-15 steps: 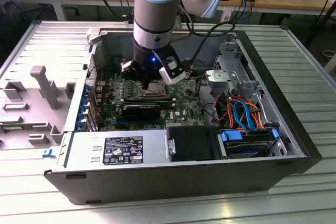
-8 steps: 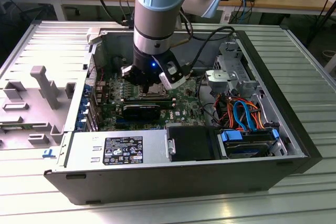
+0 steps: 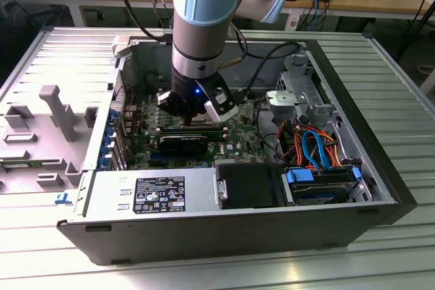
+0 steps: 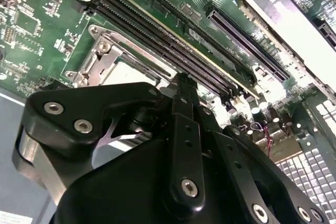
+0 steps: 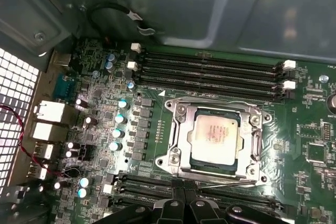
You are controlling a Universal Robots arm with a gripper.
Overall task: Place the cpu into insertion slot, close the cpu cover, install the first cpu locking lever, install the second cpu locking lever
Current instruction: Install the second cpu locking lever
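Just beside the socket's near edge, the pincer (image 5: 184, 203) hangs low over the board w/ fingertips drawn together, nothing visibly btwn them. Right ahead of the tips a thin locking lever (image 5: 231, 183) lies along the frame edge, prob. the step in hand. Beyond it the cpu (image 5: 214, 132) sits flat in the insertion slot (image 5: 181, 109), the cpu cover (image 5: 253, 141) down around it. To do it well, I'd judge: keep tips on the wire only, push along its arc, clear of the memory slots (image 5: 210, 69) further out.
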